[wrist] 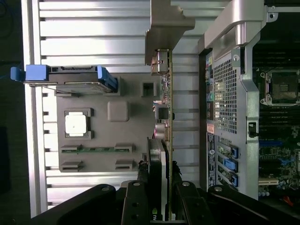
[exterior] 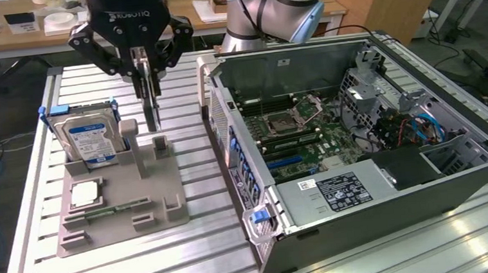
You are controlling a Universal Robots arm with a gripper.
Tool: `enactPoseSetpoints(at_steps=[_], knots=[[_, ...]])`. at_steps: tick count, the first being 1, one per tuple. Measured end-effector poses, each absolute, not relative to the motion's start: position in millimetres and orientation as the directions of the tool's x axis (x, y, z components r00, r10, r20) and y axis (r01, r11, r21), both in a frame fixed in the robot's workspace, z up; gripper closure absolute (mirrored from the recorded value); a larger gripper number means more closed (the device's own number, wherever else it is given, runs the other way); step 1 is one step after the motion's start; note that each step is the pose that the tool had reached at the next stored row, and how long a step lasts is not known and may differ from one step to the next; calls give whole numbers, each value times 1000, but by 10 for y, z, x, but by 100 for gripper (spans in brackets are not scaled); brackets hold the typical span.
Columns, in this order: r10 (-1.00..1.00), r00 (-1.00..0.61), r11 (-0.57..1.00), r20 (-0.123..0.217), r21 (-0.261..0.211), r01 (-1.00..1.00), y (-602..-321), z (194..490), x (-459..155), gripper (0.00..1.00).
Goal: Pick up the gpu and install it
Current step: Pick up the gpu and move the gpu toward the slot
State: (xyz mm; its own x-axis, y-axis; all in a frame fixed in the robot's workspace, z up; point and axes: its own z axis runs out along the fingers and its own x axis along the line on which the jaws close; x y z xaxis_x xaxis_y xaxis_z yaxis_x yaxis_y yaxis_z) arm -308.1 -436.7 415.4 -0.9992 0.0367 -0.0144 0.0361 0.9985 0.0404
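Slotted table [exterior: 150,265] bears a grey tray [exterior: 117,229] and an open PC case [exterior: 363,237]

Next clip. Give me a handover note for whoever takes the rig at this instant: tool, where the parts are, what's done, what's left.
The tool is shut on the gpu, gripping its upper end.
The gpu hangs upright, edge-on, over the holder, its lower end well above the holder's slot post. It is beside the open case, not in it.
The hard drive and the chip sit in the holder.
Done: gpu picked up.
Left: the install; the gpu is not yet in the case.
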Motion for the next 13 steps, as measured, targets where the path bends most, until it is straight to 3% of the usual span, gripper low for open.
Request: enactPoseSetpoints(at_steps=[13], knots=[[35,-999,999,-14,40,34,-4367,4240,-3081,72]])
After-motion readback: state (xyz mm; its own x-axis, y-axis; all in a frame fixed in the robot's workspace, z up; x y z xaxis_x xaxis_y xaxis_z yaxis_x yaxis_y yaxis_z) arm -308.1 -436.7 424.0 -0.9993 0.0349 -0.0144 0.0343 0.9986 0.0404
